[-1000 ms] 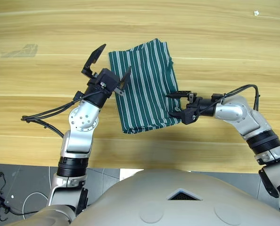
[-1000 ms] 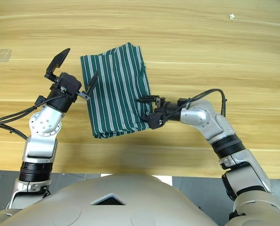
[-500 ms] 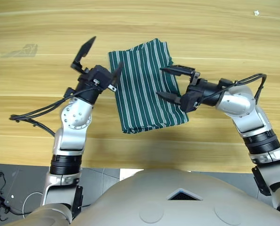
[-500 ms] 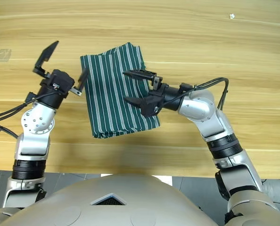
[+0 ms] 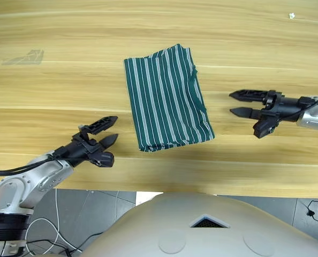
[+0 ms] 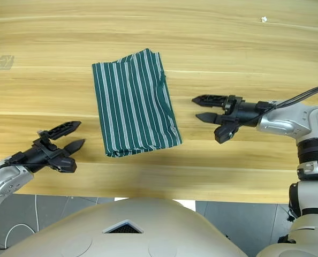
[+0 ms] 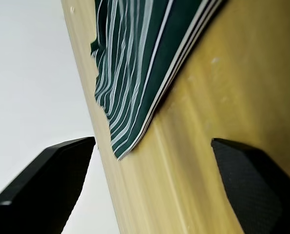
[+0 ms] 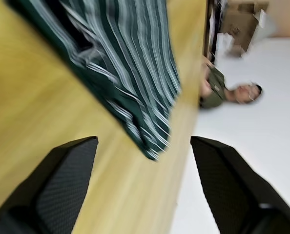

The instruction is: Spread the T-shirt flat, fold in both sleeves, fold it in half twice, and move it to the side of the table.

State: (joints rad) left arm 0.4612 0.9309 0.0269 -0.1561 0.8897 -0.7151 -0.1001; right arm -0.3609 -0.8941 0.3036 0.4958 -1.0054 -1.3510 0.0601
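— What has moved since 1 s ago?
— Both arms have drawn back from the cloth. The left gripper (image 5: 114,128), which stood raised at the left edge of the T-shirt (image 5: 167,99), is now low near the front edge of the table (image 5: 68,43), off to the left of the shirt's near corner. The right gripper (image 5: 232,103), which sat against the shirt's right edge, is now out to the right, clear of it.
— And the fingers?
— On both, the 2 fingers are apart with nothing between them, tips pointing toward the shirt.
— Where is the shirt?
— Folded into a tall, slightly tilted rectangle in the middle of the wooden table, between the 2 grippers and touching neither. It is dark green with thin white stripes running lengthwise. The far end looks a little rumpled, and the near edge shows stacked layers.
— Anything else on the table?
— 1 small white speck (image 5: 291,15) far off at the right, and a faint grey mark (image 5: 29,56) at the far left.
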